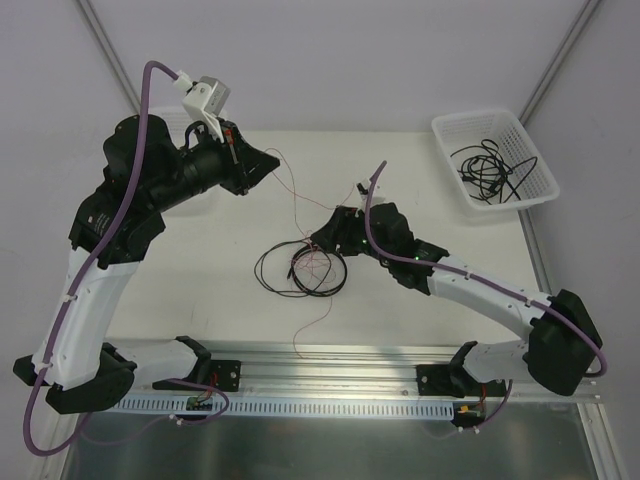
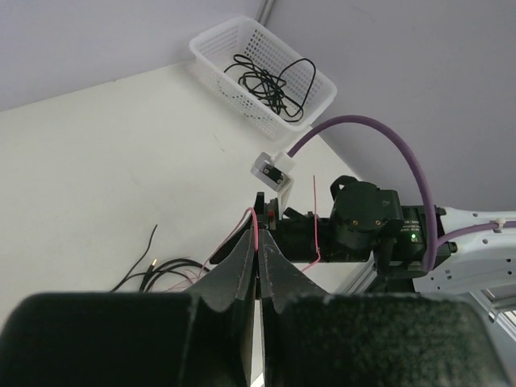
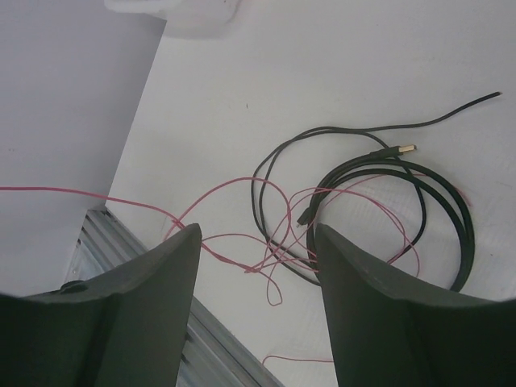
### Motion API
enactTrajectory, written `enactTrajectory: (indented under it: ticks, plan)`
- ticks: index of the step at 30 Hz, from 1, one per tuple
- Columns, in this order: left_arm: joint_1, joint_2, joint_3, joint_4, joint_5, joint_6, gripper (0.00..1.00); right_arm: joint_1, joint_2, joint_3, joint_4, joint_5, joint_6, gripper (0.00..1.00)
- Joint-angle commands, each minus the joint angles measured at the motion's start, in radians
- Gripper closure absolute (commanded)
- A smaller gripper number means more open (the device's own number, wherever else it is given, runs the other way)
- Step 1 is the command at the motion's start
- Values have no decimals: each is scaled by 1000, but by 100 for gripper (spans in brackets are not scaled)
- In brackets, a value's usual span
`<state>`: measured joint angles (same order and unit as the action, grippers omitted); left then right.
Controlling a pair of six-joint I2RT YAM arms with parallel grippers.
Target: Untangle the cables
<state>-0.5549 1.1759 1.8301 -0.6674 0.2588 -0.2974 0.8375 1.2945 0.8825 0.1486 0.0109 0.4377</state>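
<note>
Looking along my left claw (image 2: 260, 256), I find its jaws pressed together on a thin red wire (image 2: 256, 232). The wire trails from the tips toward a coil of black cords (image 1: 300, 270) lying on the table (image 1: 210, 290) below and ahead of that claw. My right claw (image 3: 258, 266) hangs spread wide just above the coil with nothing between its fingers, and red strands and black loops lie right under its gap. A white basket (image 1: 472, 117) holding more black cords sits well beyond the right claw.
</note>
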Motion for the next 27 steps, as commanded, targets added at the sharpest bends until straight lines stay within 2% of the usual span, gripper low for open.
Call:
enactTrajectory:
  ticks: [1,6,11,14,15,16,17,18,21,23,25,27]
  plan:
    - [7,-10,0,31,19,-16,100,0,38,44,98,-48,55,38]
    - [7,-18,-3,31,20,-13,100,0,115,41,137,-63,76,42]
    - [7,-28,-12,31,20,-13,100,2,176,46,196,-112,91,52]
    - [7,-39,-26,31,-30,6,100,2,190,35,212,-124,88,68]
    - [7,-42,-37,31,-56,13,100,-3,183,26,209,-109,87,75]
    - [7,-47,-44,29,-84,24,100,-17,171,12,194,-100,82,86]
    - [7,-58,-51,26,-125,49,100,-31,132,-13,178,-94,66,90]
    - [10,-64,-61,20,-213,59,100,-49,108,-28,130,-80,55,97]
    - [48,-74,-68,-12,-414,110,100,-147,-35,-59,-1,-17,-19,99]
    - [100,-78,-74,-26,-472,129,100,-247,-157,-66,-140,22,-65,99]
    - [214,-78,-83,-46,-493,130,100,-364,-230,-53,-291,43,-120,99]
    - [275,-79,-89,-60,-518,133,100,-447,-323,-15,-419,46,-152,99]
